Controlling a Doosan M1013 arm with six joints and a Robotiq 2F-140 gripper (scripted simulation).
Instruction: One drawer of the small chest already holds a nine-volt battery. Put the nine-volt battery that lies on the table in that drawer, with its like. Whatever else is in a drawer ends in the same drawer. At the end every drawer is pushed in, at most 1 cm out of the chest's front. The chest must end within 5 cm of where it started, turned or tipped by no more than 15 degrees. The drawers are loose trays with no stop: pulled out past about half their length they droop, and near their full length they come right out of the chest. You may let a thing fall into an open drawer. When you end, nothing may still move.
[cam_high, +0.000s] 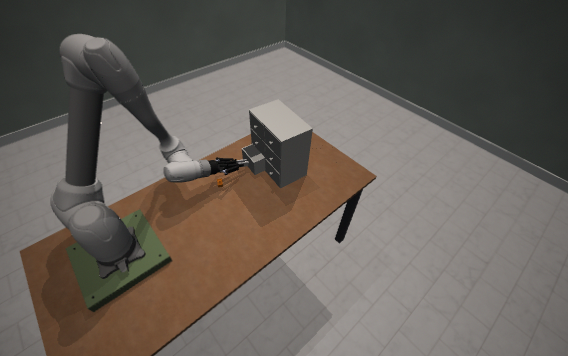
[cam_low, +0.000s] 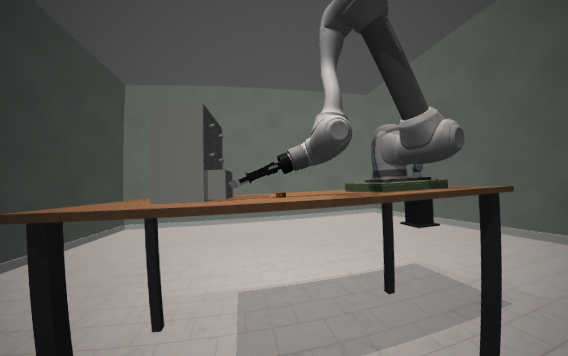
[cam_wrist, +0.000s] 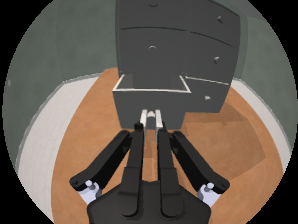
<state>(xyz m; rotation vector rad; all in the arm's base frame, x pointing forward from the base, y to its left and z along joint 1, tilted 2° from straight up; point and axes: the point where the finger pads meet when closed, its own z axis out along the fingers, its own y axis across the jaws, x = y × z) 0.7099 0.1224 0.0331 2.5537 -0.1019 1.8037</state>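
The chest (cam_high: 295, 156) (cam_low: 177, 155) (cam_wrist: 210, 42) stands upright, with two columns of three drawers. Its bottom left drawer (cam_high: 257, 165) (cam_low: 215, 185) (cam_wrist: 127, 106) is pulled partly out and looks level. No battery can be made out in the part of its inside that shows. My gripper (cam_high: 246, 162) (cam_low: 233, 184) (cam_wrist: 151, 116) is shut on this drawer's knob, tilted downward towards the front. The nine-volt battery (cam_high: 220, 182) (cam_low: 281, 194), small and orange, lies on the table in front of the chest, below and beside the gripper. It is not visible in the wrist view.
The other five drawers look pushed in; their knobs stick out of the chest's front. The wooden table (cam_high: 215, 225) (cam_low: 320, 200) carries the chest at its far end and the arm's green base plate (cam_high: 155, 245) (cam_low: 365, 187) at the other. A long table edge runs close beside the open drawer.
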